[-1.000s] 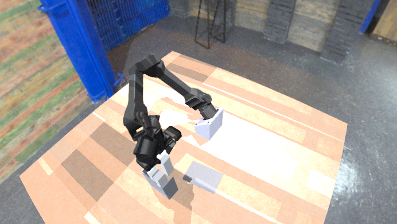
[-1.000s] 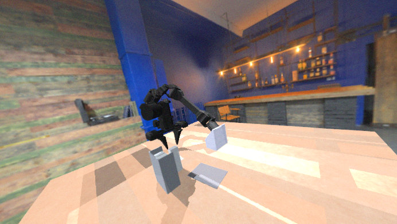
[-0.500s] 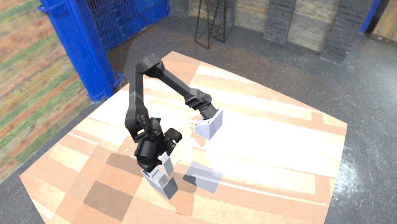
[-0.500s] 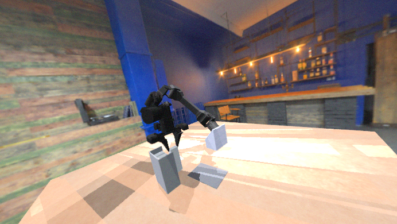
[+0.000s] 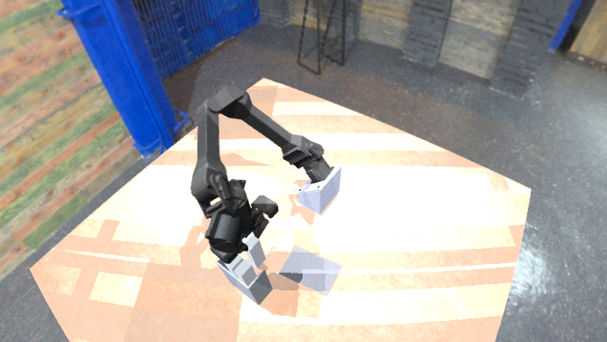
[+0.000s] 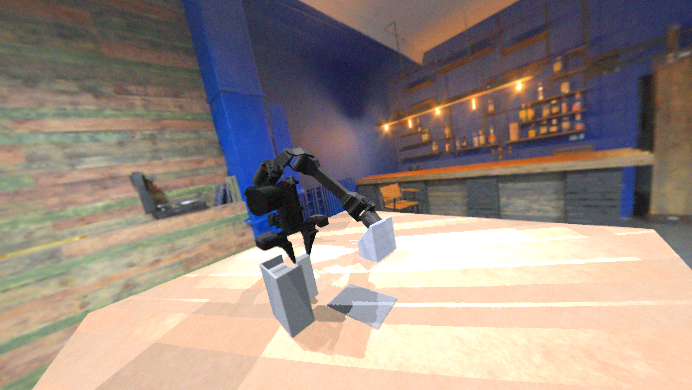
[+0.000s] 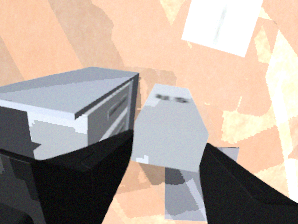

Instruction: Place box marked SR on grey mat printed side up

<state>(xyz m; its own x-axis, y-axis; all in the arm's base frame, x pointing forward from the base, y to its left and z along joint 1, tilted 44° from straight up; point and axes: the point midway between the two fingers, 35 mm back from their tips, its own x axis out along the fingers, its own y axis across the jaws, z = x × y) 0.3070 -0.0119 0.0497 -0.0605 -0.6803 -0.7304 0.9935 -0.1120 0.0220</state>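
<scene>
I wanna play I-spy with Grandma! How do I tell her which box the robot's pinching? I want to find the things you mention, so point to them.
Find the black arm's gripper (image 5: 253,246) (image 6: 300,257) (image 7: 168,143) above the table. Between its fingers is a pale grey box (image 5: 256,252) (image 6: 307,277) (image 7: 171,125). Unlike its neighbours, it's outside the bin (image 5: 260,291) (image 6: 288,303) (image 7: 75,90).

From my station I see a worktop (image 5: 417,298) (image 6: 450,355) in pale peach and cream, striped and blocked with lighter bands up to its far edge. Toward its near edge, the mat (image 5: 322,277) (image 6: 372,311) reads blue-grey, the bin (image 5: 260,290) (image 6: 289,305) (image 7: 75,90) darker grey, the box outside it (image 5: 255,252) (image 6: 308,280) (image 7: 170,127) paler grey, with dark smudged marks on top. My gripper (image 5: 241,254) (image 6: 301,257) (image 7: 168,143) is black.
</scene>
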